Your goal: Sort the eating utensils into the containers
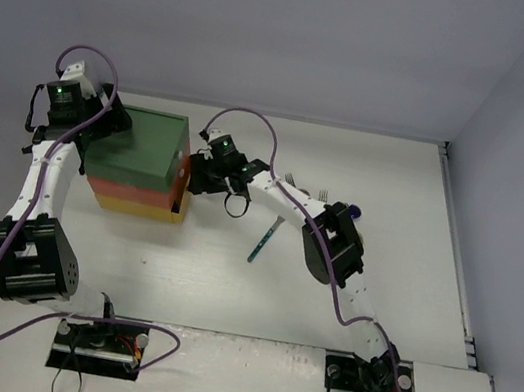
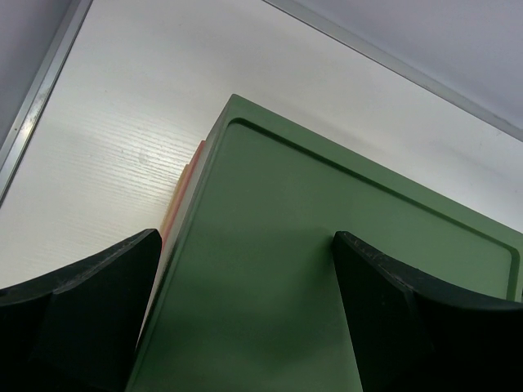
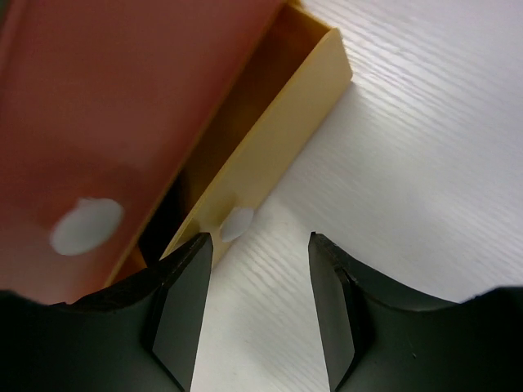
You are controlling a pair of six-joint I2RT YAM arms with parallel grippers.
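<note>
Drawer unit (image 1: pixel 138 149): 1, 3 tiers; yellow drawer (image 3: pixel 270 155) ajar, right wrist view only. Teal utensil (image 1: pixel 264 240): 1, desk (image 1: pixel 225 291) centre, top view only. Left fingers (image 2: pixel 82 310), right fingers (image 3: pixel 181 302): apart.

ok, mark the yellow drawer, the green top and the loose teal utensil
yellow drawer (image 3: pixel 270 147): right wrist view, front panel.
green top (image 2: pixel 327 245): left wrist view, flat middle.
teal utensil (image 1: pixel 265 239): top view, handle.

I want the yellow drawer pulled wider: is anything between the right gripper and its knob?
Nothing visible. The right gripper, jaws open, sits right at the yellow drawer's white knob, which lies just beyond one fingertip.
</note>
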